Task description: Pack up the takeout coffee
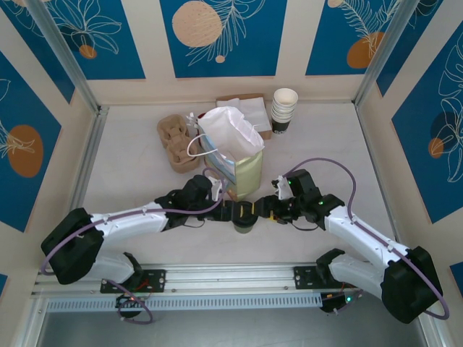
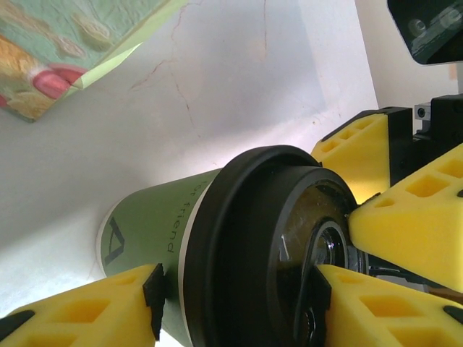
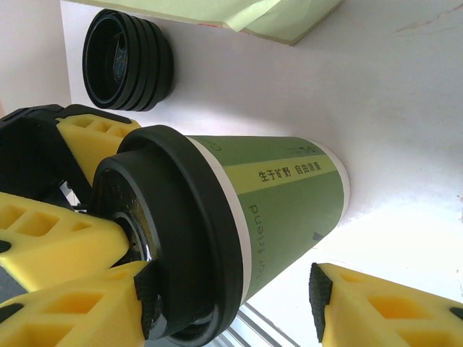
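Coffee cup (image 1: pixel 244 219) stands just in front of the paper bag (image 1: pixel 249 173), on the side nearer the arm bases, with its black lid (image 3: pixel 181 238) on. It looks upright on the table (image 1: pixel 130 181), so its long axis runs straight up.

Both arms meet at the cup. The left gripper (image 2: pixel 236 295) comes in from the left of the bag's front and the right gripper (image 3: pixel 231 300) from the right, about equally near. The left gripper's fingers straddle the cup, one pad at the green side and one across the lid. I cannot tell whether they are pinching it. The right gripper's fingers are spread: one pad sits at the lid's rim, and the other hangs apart from the cup's side near its base.

A stack of spare lids (image 3: pixel 126 59) lies just beside the bag's bottom edge. Beyond the bag, to its right, stands a stack of white cups (image 1: pixel 284 110).

As I judge it, the coming move turns on the bag lying directly behind the cup. The cup would go straight up, then back over the bag's top, kept upright.
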Controlling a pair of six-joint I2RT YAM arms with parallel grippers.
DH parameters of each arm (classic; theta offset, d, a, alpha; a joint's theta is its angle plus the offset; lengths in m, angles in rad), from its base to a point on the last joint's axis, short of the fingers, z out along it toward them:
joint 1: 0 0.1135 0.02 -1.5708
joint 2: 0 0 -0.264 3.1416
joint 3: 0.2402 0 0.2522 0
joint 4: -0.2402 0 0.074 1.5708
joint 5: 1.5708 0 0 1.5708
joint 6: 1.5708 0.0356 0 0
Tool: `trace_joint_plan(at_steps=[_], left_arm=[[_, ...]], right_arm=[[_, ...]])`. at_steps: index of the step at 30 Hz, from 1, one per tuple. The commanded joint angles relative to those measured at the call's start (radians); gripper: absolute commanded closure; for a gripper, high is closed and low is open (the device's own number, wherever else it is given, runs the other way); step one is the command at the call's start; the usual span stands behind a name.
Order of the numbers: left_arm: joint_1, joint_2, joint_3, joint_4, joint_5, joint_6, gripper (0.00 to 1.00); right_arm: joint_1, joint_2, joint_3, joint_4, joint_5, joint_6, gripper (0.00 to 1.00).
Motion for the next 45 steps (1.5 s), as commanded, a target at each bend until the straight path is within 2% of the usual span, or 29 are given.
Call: trace_joint_plan(at_steps=[1, 8, 21, 27, 33, 37, 45], left_arm=[[-0.006, 0.055, -0.050, -0.056, -0.001, -0.005, 0.48], [-0.006, 0.068, -0.057, -0.055, -0.006, -0.002, 0.48], [-0.006, 0.054, -0.065, -0.064, -0.006, -0.003, 0.47], [-0.006, 0.028, -0.016, -0.101, -0.004, 0.014, 0.44], [-0.006, 0.011, 0.044, -0.106, -0.008, 0.039, 0.41], [-0.006, 0.002, 0.068, -0.117, -0.008, 0.040, 0.40], [-0.006, -0.030, 0.103, -0.162, -0.013, 0.057, 0.30]], right_arm=[[0.004, 0.013, -0.011, -0.029, 0.029, -0.011, 0.41], [-0.004, 0.015, -0.050, -0.027, 0.047, -0.012, 0.46], [-0.025, -0.017, -0.116, 0.017, 0.025, -0.015, 0.49], [-0.027, -0.012, -0.058, 0.005, -0.009, -0.014, 0.45], [-0.029, 0.003, -0.024, 0.072, -0.091, 0.035, 0.43], [-0.029, -0.005, -0.003, 0.044, -0.074, 0.026, 0.43], [-0.029, -0.007, 0.009, 0.048, -0.092, 0.019, 0.42]])
